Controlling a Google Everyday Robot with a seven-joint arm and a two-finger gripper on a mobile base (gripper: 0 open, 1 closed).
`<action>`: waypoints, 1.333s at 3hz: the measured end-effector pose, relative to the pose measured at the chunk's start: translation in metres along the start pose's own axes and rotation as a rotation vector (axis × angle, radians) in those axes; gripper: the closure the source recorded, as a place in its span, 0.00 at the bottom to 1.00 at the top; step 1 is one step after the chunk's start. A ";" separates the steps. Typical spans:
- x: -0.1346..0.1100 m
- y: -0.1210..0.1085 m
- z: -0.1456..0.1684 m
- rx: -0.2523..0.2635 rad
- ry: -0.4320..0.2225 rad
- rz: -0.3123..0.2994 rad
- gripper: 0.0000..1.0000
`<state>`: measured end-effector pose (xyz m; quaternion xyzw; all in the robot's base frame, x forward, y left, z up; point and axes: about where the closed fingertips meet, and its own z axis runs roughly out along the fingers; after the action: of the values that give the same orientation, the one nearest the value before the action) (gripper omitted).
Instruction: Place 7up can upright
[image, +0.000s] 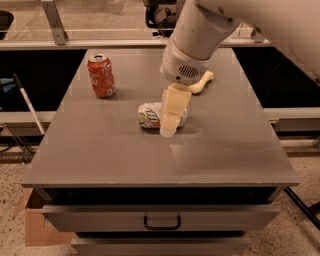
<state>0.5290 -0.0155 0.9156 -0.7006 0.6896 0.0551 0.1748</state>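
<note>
White-and-green 7up can (149, 116) lies on its side near the middle of the grey bench (100, 150), its long axis running left to right. The gripper (168, 127) hangs in front of its right half; whether the jaws are apart I cannot tell.

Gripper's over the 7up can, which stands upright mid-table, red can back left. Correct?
Not quite: the camera view shows the 7up can lying on its side. The gripper is over it mid-table; the red can is back left.
</note>
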 end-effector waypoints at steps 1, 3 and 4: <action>-0.010 -0.007 0.027 -0.044 -0.018 -0.035 0.00; -0.013 -0.020 0.068 -0.107 0.018 -0.042 0.25; -0.011 -0.018 0.077 -0.129 0.045 -0.043 0.56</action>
<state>0.5592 0.0199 0.8502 -0.7263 0.6731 0.0797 0.1147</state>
